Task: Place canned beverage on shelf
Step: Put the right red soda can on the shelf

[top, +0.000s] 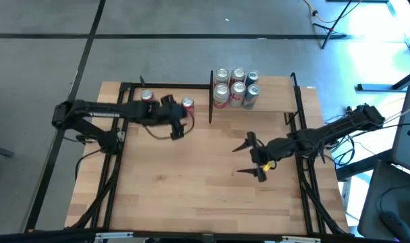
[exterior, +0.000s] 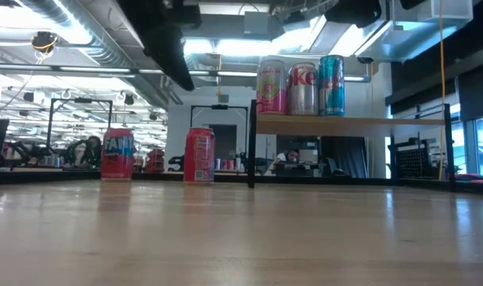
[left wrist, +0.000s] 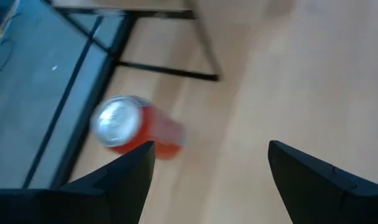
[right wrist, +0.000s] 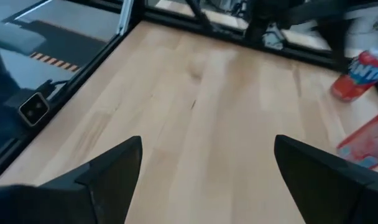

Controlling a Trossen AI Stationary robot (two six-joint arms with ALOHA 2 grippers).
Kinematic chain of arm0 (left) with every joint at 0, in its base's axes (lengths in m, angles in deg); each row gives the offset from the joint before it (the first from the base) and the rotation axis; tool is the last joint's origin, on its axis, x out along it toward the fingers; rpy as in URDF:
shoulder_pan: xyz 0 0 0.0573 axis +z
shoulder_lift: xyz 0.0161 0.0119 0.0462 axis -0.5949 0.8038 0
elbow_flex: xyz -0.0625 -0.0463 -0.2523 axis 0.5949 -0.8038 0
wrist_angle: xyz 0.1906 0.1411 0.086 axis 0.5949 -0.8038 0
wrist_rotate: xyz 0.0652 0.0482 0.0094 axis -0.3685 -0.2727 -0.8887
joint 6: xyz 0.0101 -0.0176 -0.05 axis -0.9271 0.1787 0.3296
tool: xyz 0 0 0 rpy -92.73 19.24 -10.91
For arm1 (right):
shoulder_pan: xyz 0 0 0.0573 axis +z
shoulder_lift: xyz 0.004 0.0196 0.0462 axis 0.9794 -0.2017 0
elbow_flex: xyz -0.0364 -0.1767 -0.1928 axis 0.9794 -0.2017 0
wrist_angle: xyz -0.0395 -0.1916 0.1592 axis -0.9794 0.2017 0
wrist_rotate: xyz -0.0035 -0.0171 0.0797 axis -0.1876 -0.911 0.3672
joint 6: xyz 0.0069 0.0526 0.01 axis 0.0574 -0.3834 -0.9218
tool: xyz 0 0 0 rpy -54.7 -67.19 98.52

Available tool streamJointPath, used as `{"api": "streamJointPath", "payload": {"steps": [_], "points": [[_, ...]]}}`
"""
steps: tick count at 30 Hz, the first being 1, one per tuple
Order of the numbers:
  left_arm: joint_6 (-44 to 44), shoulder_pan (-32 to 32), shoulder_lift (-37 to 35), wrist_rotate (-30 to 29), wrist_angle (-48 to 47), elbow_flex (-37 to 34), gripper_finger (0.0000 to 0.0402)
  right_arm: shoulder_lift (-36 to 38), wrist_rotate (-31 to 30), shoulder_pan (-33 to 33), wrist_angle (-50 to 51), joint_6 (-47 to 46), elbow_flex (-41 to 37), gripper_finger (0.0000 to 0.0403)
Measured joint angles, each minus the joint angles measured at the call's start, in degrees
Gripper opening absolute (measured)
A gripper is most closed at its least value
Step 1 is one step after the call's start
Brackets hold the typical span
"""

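the left tool (top: 180,122) hangs partly open and empty just beside a red can (top: 187,104) on the wood surface (top: 191,175). the step looks like reaching to grab it. next it must close on the can and lift it to the shelf (top: 276,101), where six cans (top: 235,88) stand. the right tool (top: 253,156) waits open. a big bright room sits behind.

Six cans (top: 236,86) crowd the shelf (top: 279,101) at the worktop's (top: 191,182) far right, two more cans (top: 147,96) (top: 187,104) flank the left tool (top: 180,118), and the right tool (top: 249,156) hangs fingers spread mid-worktop.
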Motion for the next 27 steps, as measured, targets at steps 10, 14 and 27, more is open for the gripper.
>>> {"api": "streamJointPath", "payload": {"steps": [10,14,27], "points": [[-6.2,16.3,0.0,11.5,2.2,0.0,0.0306,-4.8,-1.5,0.2,-1.5,-0.3,0.0,0.0351],[-7.0,20.2,0.5,13.4,4.4,0.0,0.0332,-5.2,-1.9,0.2,-2.4,0.3,0.0,0.0351],[-11.0,28.1,10.6,24.0,13.0,0.0,0.0379,-5.2,-1.9,0.1,-2.9,4.5,0.0,0.0351]]}}
